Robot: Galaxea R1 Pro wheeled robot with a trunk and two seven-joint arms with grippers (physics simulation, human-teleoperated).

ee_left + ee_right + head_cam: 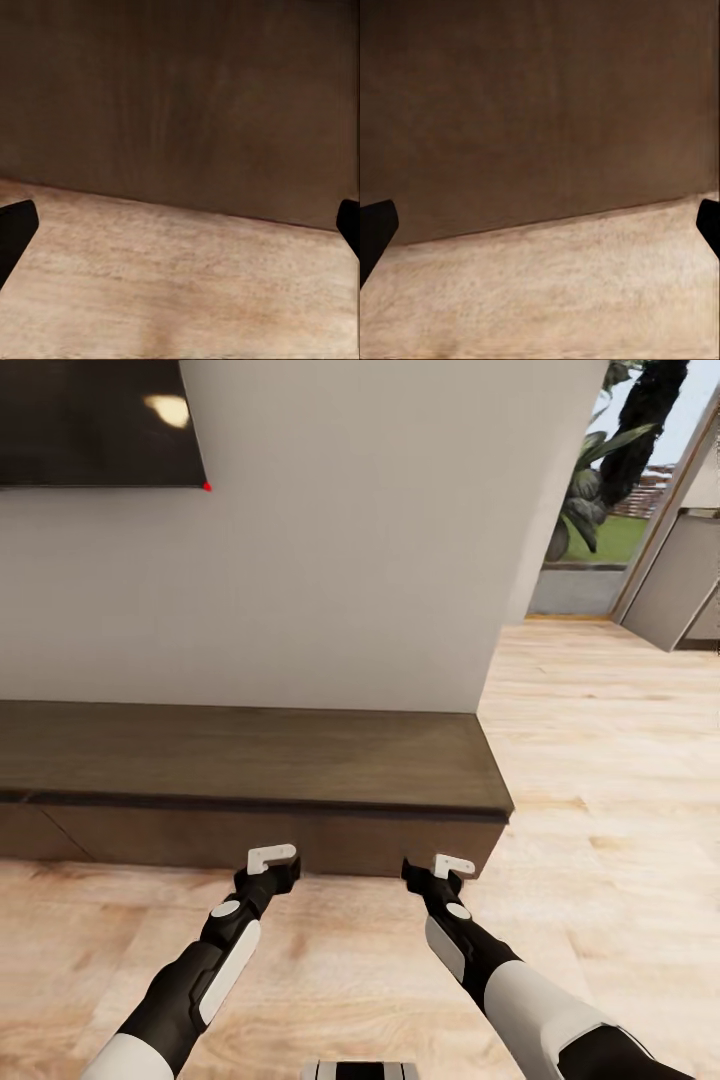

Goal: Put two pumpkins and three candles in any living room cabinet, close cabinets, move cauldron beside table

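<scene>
Jaws spread wide on both: left gripper [272, 857], right gripper [452, 865], nothing between them. Both sit low, just in front of the long dark brown wooden cabinet [250, 755], fronts shut.

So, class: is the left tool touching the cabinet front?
Apart. In the left wrist view the open left tool has a strip of bare floor between its fingertips and the cabinet front.

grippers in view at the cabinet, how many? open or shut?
2. The left gripper and the right gripper both hang low before the front of the cabinet, over the wood floor. In the wrist views each gripper's fingertips are spread wide: open, empty.
</scene>
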